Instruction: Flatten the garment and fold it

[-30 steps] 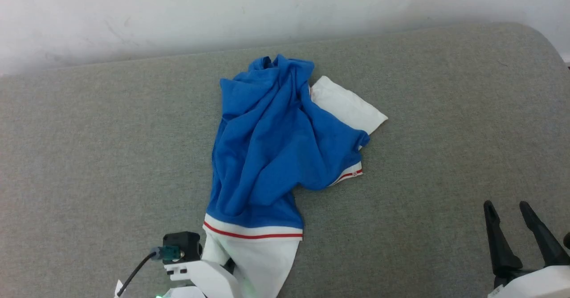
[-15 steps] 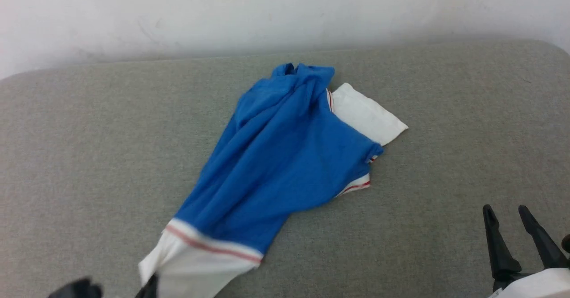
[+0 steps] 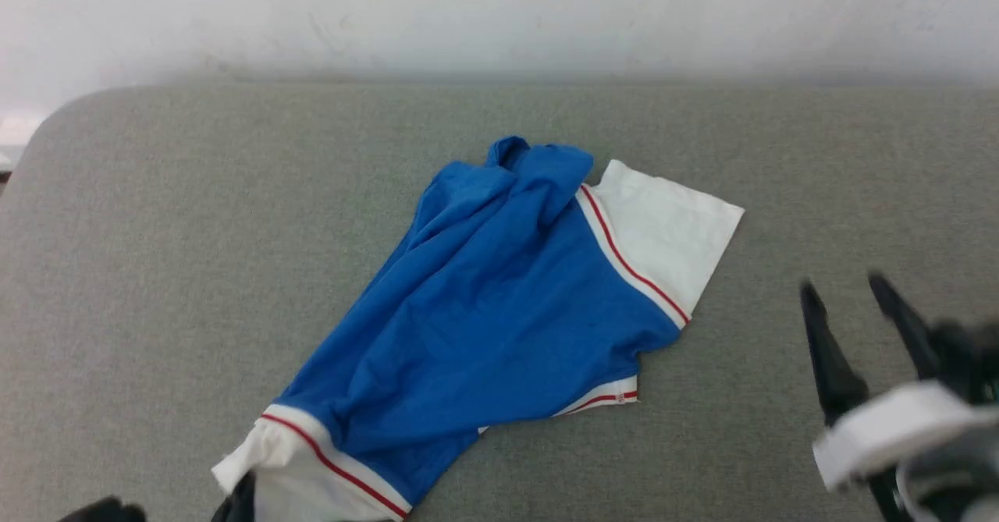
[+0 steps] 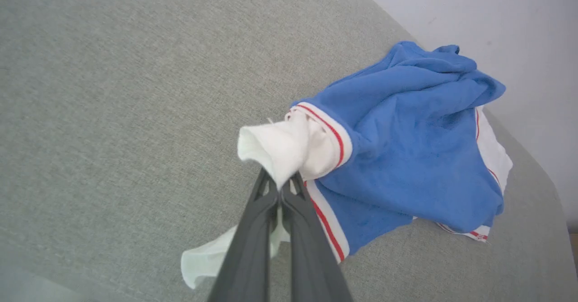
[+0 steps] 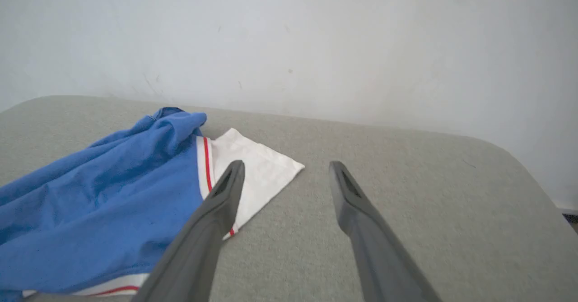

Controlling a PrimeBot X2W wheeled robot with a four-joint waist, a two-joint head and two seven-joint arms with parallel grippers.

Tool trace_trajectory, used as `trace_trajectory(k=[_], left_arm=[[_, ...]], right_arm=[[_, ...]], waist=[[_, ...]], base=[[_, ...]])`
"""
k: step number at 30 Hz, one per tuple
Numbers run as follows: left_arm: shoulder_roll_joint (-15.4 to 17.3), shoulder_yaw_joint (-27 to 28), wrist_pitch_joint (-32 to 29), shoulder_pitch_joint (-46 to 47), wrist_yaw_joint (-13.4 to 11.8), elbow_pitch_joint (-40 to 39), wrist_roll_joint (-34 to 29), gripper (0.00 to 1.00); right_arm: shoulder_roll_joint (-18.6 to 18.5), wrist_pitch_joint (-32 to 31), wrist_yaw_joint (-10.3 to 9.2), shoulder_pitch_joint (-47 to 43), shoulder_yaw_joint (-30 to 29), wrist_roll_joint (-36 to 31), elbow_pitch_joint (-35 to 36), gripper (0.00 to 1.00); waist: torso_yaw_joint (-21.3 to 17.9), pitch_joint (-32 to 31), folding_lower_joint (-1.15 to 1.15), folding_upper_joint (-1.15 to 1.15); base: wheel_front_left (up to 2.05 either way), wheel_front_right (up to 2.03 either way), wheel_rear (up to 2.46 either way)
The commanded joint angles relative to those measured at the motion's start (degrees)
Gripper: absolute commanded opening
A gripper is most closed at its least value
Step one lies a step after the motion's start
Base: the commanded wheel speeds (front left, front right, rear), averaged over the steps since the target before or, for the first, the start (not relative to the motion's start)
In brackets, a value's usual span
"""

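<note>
grey fabric surface [image 3: 156, 233]: your blue jersey [image 3: 484, 311] lies mid-frame, long axis running lower left to upper right. your left end effector [image 4: 280, 187] pinches its lower-left sleeve [image 4: 280, 148]; your right end effector [image 3: 843, 284], spread wide, is nearer the upper-right sleeve [image 3: 671, 233].

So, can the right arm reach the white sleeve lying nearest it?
Probably yes. The right gripper is open, a little way off the sleeve, which lies flat and uncovered on the grey cushion, with nothing between them.

1 grey padded surface [image 3: 156, 233], 1 garment [image 3: 499, 311] mid-surface, 2 grippers, left gripper [image 4: 279, 183] near-left corner, right gripper [image 3: 843, 284] near-right edge, 2 dark fingers [image 5: 203, 229] each, 1 white wall [image 3: 468, 15]
</note>
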State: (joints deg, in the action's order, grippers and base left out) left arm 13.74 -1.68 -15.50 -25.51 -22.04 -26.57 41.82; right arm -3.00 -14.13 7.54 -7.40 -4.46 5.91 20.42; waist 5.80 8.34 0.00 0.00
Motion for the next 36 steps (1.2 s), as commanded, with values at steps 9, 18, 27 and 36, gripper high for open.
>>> trace_trajectory(k=[9,18,27,36], left_arm=[[-1.1,-4.8,0.9,9.2,2.3,-1.2,-1.9,0.00],[-1.8,-7.4,1.4,14.1,3.8,-2.7,-2.7,0.00],[-2.7,-9.8,1.3,17.0,4.8,-1.7,-2.8,0.00],[-3.3,-10.8,1.3,18.0,5.5,-0.7,-2.2,0.00]], right_arm=[[-8.3,-18.1,-0.05,27.7,5.6,1.2,-5.2,1.00],[-17.1,-33.7,-0.05,39.5,8.0,8.6,-17.1,1.00],[-22.4,-35.6,-0.05,39.5,10.6,11.2,-21.3,1.00],[-26.6,-36.7,-0.05,38.4,14.9,13.8,-23.3,1.00]], waist=[[3.6,9.2,0.00,0.00],[7.3,15.9,0.00,0.00],[10.7,20.4,0.00,0.00],[12.1,21.7,0.00,0.00]], base=[[0.00,0.00,0.00],[0.00,0.00,0.00],[0.00,0.00,0.00],[0.00,0.00,0.00]])
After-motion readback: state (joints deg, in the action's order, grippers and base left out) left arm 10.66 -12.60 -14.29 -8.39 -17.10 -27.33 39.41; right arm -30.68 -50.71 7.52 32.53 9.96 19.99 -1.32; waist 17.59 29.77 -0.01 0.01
